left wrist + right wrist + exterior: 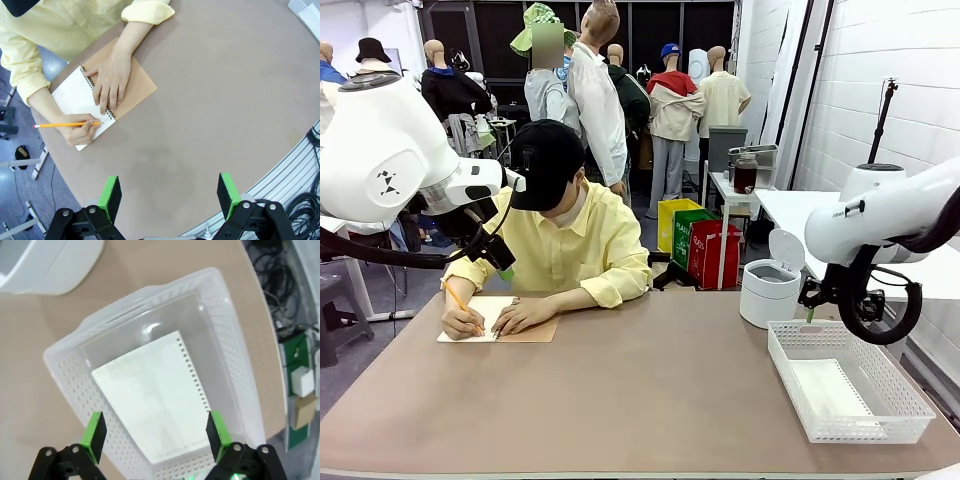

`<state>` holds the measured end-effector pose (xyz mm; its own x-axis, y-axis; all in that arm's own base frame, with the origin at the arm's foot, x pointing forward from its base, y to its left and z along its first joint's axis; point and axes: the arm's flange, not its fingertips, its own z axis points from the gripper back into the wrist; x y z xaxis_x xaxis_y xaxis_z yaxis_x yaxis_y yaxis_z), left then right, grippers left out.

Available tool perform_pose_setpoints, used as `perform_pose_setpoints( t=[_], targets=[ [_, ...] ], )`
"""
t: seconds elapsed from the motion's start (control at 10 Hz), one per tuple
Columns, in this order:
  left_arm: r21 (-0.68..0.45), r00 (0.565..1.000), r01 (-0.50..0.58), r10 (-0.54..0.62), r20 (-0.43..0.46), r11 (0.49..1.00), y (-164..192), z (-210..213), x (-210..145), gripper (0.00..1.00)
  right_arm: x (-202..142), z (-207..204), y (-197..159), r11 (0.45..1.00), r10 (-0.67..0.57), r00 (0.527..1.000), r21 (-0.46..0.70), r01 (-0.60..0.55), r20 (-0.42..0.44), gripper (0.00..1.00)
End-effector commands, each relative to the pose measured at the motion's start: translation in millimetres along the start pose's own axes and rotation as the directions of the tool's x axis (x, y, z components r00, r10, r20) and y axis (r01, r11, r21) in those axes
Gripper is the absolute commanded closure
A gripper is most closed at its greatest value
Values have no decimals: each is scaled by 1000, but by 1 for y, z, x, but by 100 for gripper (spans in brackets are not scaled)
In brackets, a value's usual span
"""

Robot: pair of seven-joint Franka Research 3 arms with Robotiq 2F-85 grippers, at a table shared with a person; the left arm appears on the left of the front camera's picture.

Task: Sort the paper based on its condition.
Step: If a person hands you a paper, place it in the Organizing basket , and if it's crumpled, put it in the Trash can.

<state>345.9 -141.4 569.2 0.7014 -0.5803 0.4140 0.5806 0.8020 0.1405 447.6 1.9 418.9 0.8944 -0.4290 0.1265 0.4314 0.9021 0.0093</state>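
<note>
Paper (155, 400) in basket (240, 370) R — notebook (142, 85) L.

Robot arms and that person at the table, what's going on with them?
A person at the far side is writing with a pencil in a spiral notebook. Neither robot arm holds anything. The left gripper hangs open above the table near the notebook. The right gripper hangs open over a white basket with one flat sheet of paper lying in it.

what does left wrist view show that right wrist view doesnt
Left wrist view: the open left pincer, a person's hand on a spiral notebook, the other hand writing with an orange pencil. Right wrist view: the open right pincer, a flat paper sheet inside the white basket. Both: the brown table and the basket (left: a corner).
</note>
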Motion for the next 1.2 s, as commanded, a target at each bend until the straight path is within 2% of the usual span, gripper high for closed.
perform_pose_setpoints(
  t=[0.0,0.4,0.6,0.7,1.1],
  targets=[
    [-2,1000,0,0,2,1000,1,1,0,0,-7,2,6,1000,-22,999,-22,23,28,0],
    [-2,1000,0,0,2,1000,1,1,0,0,-12,15,11,999,26,999,43,-27,22,0],
    [-2,1000,0,0,2,1000,1,1,0,0,-16,25,19,991,40,996,126,-50,77,0],
    [-2,1000,0,0,2,1000,1,1,0,0,-9,19,15,1000,13,999,28,-14,38,0],
    [-2,1000,0,0,2,1000,1,1,0,0,-9,19,15,1000,13,999,28,-14,38,0]
  ],
)
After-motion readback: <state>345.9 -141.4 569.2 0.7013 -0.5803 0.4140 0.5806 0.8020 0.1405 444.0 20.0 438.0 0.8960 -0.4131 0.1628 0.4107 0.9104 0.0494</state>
